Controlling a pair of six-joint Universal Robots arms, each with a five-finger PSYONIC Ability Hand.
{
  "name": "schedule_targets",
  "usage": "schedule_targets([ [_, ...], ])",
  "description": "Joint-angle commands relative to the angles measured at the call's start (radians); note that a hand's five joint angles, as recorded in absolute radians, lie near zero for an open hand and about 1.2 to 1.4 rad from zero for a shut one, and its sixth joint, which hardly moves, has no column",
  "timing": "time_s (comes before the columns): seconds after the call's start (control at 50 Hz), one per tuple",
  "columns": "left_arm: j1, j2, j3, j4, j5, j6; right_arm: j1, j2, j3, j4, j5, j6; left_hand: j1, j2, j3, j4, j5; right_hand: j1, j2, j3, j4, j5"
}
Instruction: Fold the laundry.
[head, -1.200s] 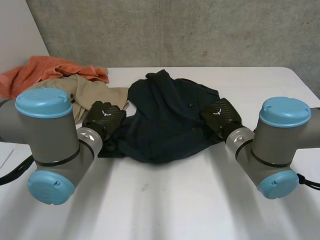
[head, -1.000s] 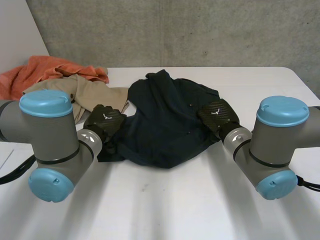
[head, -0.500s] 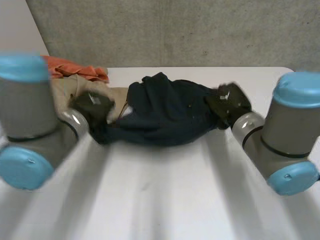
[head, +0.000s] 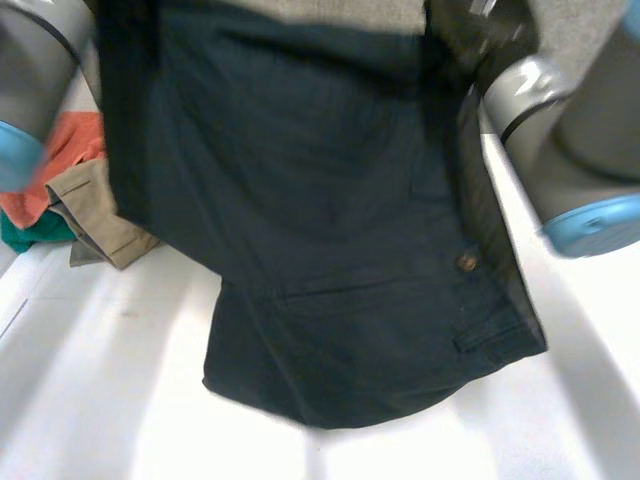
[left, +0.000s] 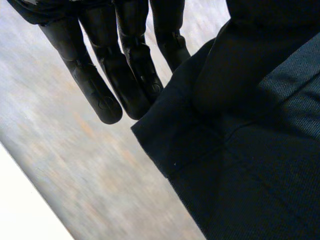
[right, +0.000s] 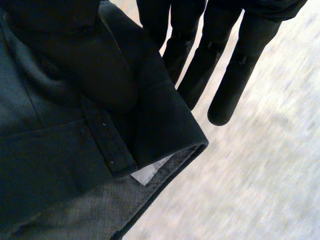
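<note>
1. Holds the dark garment (head: 330, 250) up high and spread wide between the left arm (head: 35, 60) and the right arm (head: 560, 140), right across the head view.
2. Pinches one top corner with the left hand (left: 125, 75): fingers (left: 90, 85) straight and close together behind the cloth, thumb (left: 225, 70) pressed onto its front, cloth corner sitting just beside the fingertips.
3. Pinches the other top corner with the right hand (right: 200, 65) in the same way: straight fingers (right: 235, 85) behind, thumb (right: 95, 70) flat on the front, clamping the waistband.
4. Shows a belt loop (right: 107, 142) just below that thumb, and a white label (right: 147, 173) peeking out from inside the turned edge.
5. Lets the rest drape down towards the white surface (head: 100, 400), with a small button (head: 465, 262) on the side nearer the right arm. Lower hem right down at the surface, touching or just clear: cannot tell.
6. Over at the left side of the surface, beside the hanging cloth, a heap: orange cloth (head: 75, 145), beige garment (head: 100, 225) in front of it, green cloth (head: 30, 232) tucked against the beige.
</note>
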Motion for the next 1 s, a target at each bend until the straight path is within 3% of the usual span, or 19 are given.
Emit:
schedule_targets([
  [0.02,0.013,-0.319,0.105,0.133,0.035,-0.021,0.02,0.228,0.02,-0.209,0.143,-0.033,0.24,0.199,0.201,0.197,0.217,0.243,0.214,0.203,0.198,0.208],
  [0.1,0.01,-0.467,0.276,0.148,0.043,-0.076,0.026,0.333,0.004,-0.486,0.304,-0.145,0.24,0.199,0.201,0.197,0.217,0.243,0.214,0.203,0.198,0.208],
  [0.14,0.005,-0.501,0.33,0.139,0.045,-0.104,0.026,0.361,-0.013,-0.573,0.332,-0.194,-0.285,-0.327,-0.324,-0.328,-0.308,0.164,0.136,0.124,0.119,0.129],
  [0.16,-0.004,-0.517,0.37,0.113,0.046,-0.125,0.03,0.382,-0.026,-0.605,0.329,-0.223,-0.982,-1.023,-1.02,-1.025,-1.005,-0.328,-0.356,-0.368,-0.373,-0.363],
  [0.18,-0.01,-0.522,0.382,0.096,0.043,-0.135,0.044,0.415,-0.048,-0.595,0.309,-0.27,-0.982,-1.023,-1.02,-1.025,-1.005,-0.979,-1.007,-1.019,-1.024,-1.014],
  [0.26,-0.028,-0.507,0.393,0.033,0.019,-0.162,0.07,0.447,-0.092,-0.452,0.225,-0.328,-0.982,-1.023,-1.02,-1.025,-1.005,-0.979,-1.007,-1.019,-1.024,-1.014],
  [0.38,-0.024,-0.391,0.266,0.001,-0.05,-0.17,0.034,0.329,-0.088,-0.262,0.193,-0.199,-0.982,-1.023,-1.02,-1.025,-1.005,-0.979,-1.007,-1.019,-1.024,-1.014],
  [0.46,-0.033,-0.248,0.071,-0.007,-0.063,-0.164,0.01,0.234,-0.053,-0.098,0.125,-0.124,-0.982,-1.023,-1.02,-1.025,-1.005,-0.979,-1.007,-1.019,-1.024,-1.014],
  [0.58,-0.067,-0.018,-0.301,-0.045,-0.017,-0.142,-0.049,0.098,0.061,0.201,-0.066,-0.16,-0.982,-1.023,-1.02,-1.025,-1.005,-0.979,-1.007,-1.019,-1.024,-1.014],
  [0.66,-0.096,0.097,-0.525,-0.091,0.057,-0.141,-0.12,0.016,0.171,0.348,-0.189,-0.234,-0.885,-0.926,-0.923,-0.928,-0.908,-0.742,-0.77,-0.781,-0.786,-0.777],
  [0.8,-0.13,0.176,-0.835,-0.12,0.21,-0.138,-0.241,-0.084,0.409,0.439,-0.375,-0.409,-0.28,-0.321,-0.318,-0.323,-0.303,-0.31,-0.338,-0.35,-0.355,-0.345],
  [0.9,-0.162,0.163,-0.938,-0.122,0.262,-0.141,-0.298,-0.11,0.556,0.445,-0.422,-0.551,-0.259,-0.3,-0.297,-0.302,-0.282,-0.142,-0.171,-0.182,-0.187,-0.178],
  [1.0,-0.189,0.108,-0.945,-0.105,0.237,-0.142,-0.345,-0.104,0.677,0.433,-0.438,-0.697,-0.397,-0.438,-0.435,-0.44,-0.42,-0.122,-0.15,-0.161,-0.166,-0.157],
])
